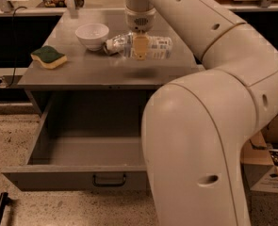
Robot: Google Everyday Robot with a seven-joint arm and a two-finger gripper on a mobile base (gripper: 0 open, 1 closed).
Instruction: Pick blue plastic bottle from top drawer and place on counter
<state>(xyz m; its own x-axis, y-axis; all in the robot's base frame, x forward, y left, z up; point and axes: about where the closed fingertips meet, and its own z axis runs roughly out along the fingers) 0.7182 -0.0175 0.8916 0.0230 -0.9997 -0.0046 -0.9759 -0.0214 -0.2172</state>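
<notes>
Both opening the gripper (140,52) over the sideways blue plastic bottle (159,46) and hovering just above the counter (82,72), toward its back.

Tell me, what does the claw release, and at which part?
The claw releases the blue plastic bottle around its middle, on the counter.

1. My arm (209,140) is filling the right of the view, its bulky elbow sitting nearest the camera and the forearm angling up and back to the left.
2. The wrist (139,17) is pointing straight down.
3. The gripper (140,52) is hanging just above the counter (82,72), its fingers (140,44) opening crosswise over the bottle (161,47).
</notes>
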